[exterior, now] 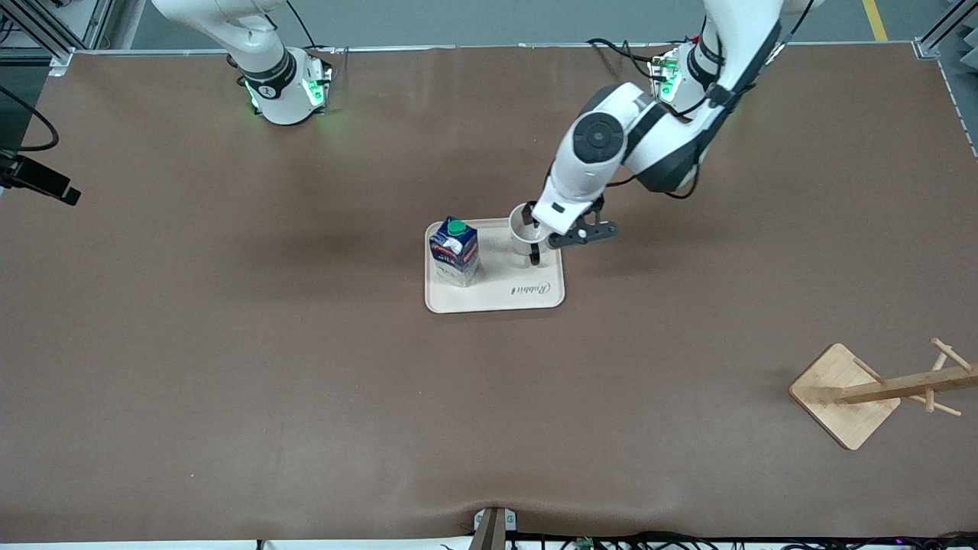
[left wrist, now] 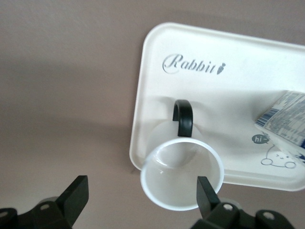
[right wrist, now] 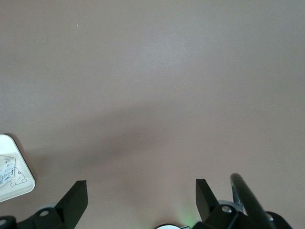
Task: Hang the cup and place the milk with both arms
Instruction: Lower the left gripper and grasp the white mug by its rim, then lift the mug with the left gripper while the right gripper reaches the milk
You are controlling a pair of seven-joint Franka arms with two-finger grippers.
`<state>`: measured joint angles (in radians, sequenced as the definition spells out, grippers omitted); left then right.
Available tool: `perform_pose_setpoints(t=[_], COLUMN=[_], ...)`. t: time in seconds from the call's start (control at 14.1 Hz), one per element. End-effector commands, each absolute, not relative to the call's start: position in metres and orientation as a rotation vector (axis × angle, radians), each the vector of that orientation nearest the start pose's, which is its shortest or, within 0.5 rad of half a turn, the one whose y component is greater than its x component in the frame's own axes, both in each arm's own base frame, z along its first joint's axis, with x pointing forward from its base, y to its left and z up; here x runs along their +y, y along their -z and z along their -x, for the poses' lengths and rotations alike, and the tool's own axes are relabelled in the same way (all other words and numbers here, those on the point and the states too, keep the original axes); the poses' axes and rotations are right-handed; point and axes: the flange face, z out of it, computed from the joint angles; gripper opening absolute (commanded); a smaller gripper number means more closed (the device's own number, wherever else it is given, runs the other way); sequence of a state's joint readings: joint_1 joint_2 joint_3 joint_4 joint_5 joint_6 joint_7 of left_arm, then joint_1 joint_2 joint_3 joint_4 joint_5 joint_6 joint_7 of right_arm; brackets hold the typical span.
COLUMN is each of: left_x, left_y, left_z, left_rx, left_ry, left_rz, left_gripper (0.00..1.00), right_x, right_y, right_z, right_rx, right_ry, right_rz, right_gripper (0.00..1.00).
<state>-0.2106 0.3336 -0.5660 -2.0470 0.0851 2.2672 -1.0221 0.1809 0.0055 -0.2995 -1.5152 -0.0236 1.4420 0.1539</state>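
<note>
Small white ceramic-looking mug (left wrist: 182,174) w/ black loop handle, upright on cream tray (exterior: 495,294) beside dark blue milk carton (exterior: 454,250): prob light, rigid, slick, so grab rim; left gripper (left wrist: 139,196) over it, fingers apart; right gripper (right wrist: 138,199) waits, fingers apart.

White cup (left wrist: 182,179), black handle (left wrist: 183,118)

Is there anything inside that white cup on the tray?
The cup looks empty: its pale inner wall shows in the left wrist view. The left end effector hangs open well above its rim.
</note>
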Motion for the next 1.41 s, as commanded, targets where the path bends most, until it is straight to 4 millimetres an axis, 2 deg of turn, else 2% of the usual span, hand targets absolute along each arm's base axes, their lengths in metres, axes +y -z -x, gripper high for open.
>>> perform_pose_setpoints(t=[0.0, 0.14, 0.28, 0.35, 0.42, 0.49, 0.57, 0.71, 0.85, 1.06, 1.2, 1.27, 1.34], left_x=[-0.41, -0.416, -0.429, -0.43, -0.429, -0.429, -0.428, -0.424, -0.418, -0.41, -0.39, -0.378, -0.365], left_y=[-0.262, -0.247, -0.233, -0.225, -0.221, -0.219, -0.221, -0.226, -0.244, -0.3, -0.34, -0.36, -0.377], left_z=[-0.41, -0.408, -0.401, -0.398, -0.398, -0.398, -0.403, -0.411, -0.424, -0.447, -0.474, -0.488, -0.502], left_rx=[-0.36, -0.385, -0.449, -0.442, -0.424, -0.432, -0.46, -0.502, -0.525, -0.554, -0.588, -0.59, -0.595], left_ry=[-0.137, -0.122, -0.11, -0.109, -0.087, -0.084, -0.078, -0.065, -0.024, 0.059, 0.115, 0.139, 0.154], left_rz=[3.127, 3.127, 3.148, 3.138, 3.129, 3.125, 3.124, 3.119, 3.11, 3.049, 3.019, 3.017, 3.01], left_gripper=[1.0, 1.0, 0.81, 0.65, 0.44, 0.18, 0.0, 0.0, 0.0, 0.0, 0.0, 0.0, 0.0], right_x=[-0.061, -0.051, -0.049, -0.048, -0.048, -0.048, -0.049, -0.048, -0.048, -0.049, -0.047, -0.044, -0.041], right_y=[-0.637, -0.626, -0.618, -0.611, -0.607, -0.607, -0.607, -0.607, -0.603, -0.594, -0.58, -0.563, -0.557], right_z=[-0.542, -0.551, -0.556, -0.559, -0.561, -0.561, -0.562, -0.562, -0.565, -0.573, -0.583, -0.593, -0.596], right_rx=[0.442, 0.419, 0.412, 0.413, 0.416, 0.411, 0.411, 0.416, 0.394, 0.304, 0.299, 0.291, 0.283], right_ry=[-0.124, -0.153, -0.174, -0.195, -0.207, -0.207, -0.209, -0.207, -0.207, -0.204, -0.195, -0.224, -0.229], right_rz=[3.136, 3.149, 3.154, 3.157, 3.16, 3.162, 3.163, 3.161, 3.167, 3.183, 3.186, 3.195, 3.198], right_gripper=[1.0, 1.0, 1.0, 1.0, 1.0, 1.0, 1.0, 1.0, 1.0, 1.0, 1.0, 1.0, 1.0])
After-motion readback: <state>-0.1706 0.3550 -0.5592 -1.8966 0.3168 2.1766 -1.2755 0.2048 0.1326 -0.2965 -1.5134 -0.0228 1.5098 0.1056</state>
